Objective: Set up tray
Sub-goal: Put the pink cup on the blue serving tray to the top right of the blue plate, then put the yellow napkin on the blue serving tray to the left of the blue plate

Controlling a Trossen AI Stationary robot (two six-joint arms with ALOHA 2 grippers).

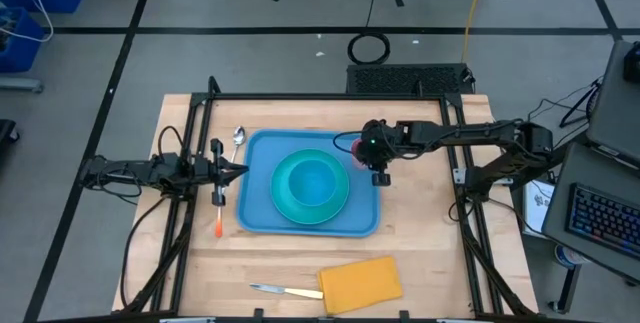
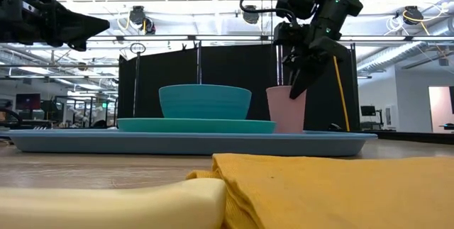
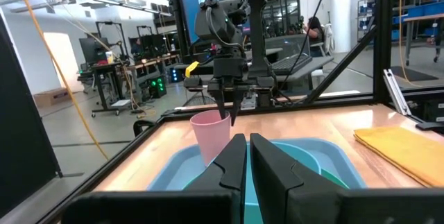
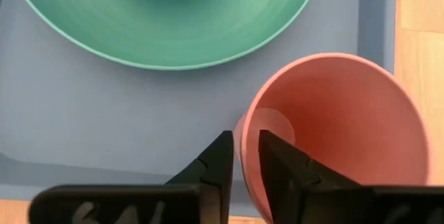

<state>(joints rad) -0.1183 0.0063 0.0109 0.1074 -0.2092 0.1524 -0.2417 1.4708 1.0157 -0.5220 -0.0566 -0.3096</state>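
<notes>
The tray (image 1: 262, 218) lies mid-table with the plate (image 1: 285, 206) and bowl (image 1: 312, 179) on it. My right gripper (image 4: 241, 156) straddles the rim of the pink cup (image 4: 361, 123) standing at the tray's far right corner, fingers narrowly parted either side of the wall. My left gripper (image 3: 248, 156) hovers clenched and empty by the tray's left edge.
</notes>
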